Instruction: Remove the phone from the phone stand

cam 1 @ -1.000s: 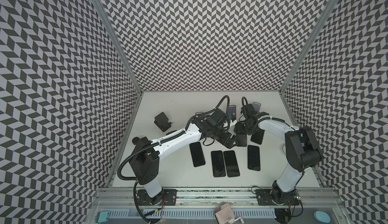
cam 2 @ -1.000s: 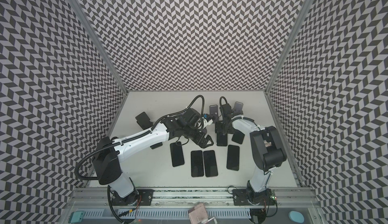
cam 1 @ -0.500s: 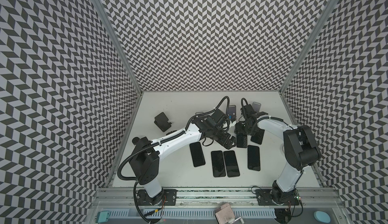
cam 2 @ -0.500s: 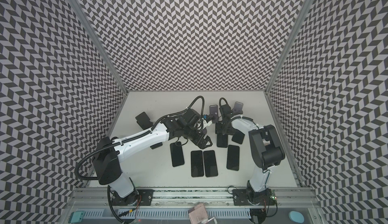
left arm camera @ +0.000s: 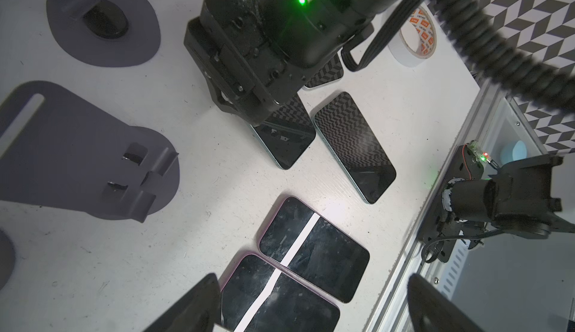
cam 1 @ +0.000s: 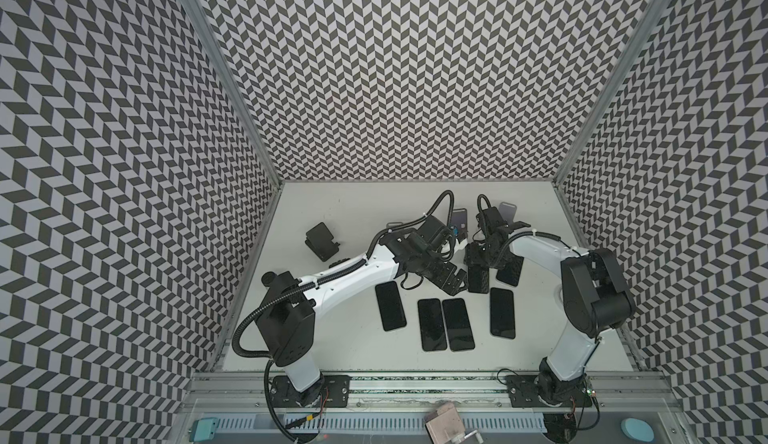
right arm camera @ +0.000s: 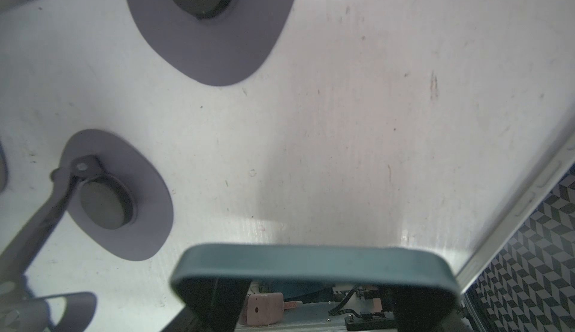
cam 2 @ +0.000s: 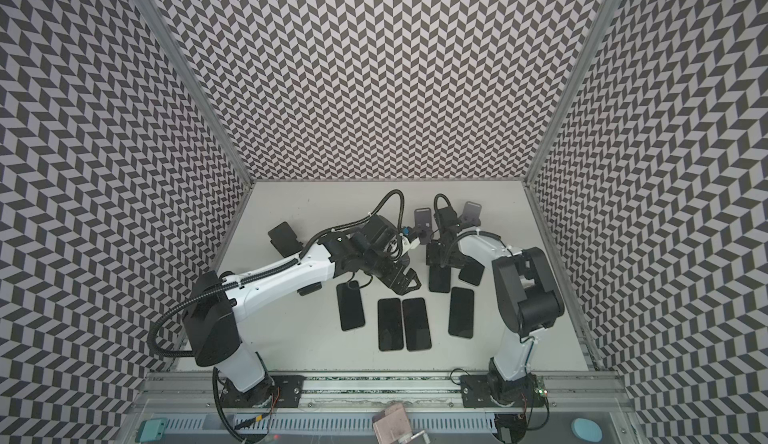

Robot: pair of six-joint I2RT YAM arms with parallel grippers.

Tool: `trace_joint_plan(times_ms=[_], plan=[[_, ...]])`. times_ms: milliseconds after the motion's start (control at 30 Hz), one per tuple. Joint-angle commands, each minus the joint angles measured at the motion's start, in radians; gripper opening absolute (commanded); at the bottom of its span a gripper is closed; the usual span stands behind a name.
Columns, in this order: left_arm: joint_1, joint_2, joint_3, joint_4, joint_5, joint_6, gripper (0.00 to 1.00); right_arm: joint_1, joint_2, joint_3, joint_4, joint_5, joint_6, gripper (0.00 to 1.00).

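evidently pinches the phone (cam 1: 478, 280) by its far end in the right hand (cam 1: 478, 264), clear of the grey phone stand (cam 1: 459, 218) at 11 o'clock, long axis pointing to 6 o'clock toward the surface (cam 1: 374, 213), with the spread, empty left hand (cam 1: 455, 284) just beside at 9 o'clock.

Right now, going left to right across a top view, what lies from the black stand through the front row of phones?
black stand → tilted phone → pair's left phone → pair's right phone → lone phone
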Motion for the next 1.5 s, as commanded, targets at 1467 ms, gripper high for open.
trace_joint_plan(times_ms=[1467], plan=[[-0.007,-0.064,-0.002,0.074,-0.103,-0.067,0.94,-0.003,0.03,0.016,0.029,0.063,0.02,0.8]])
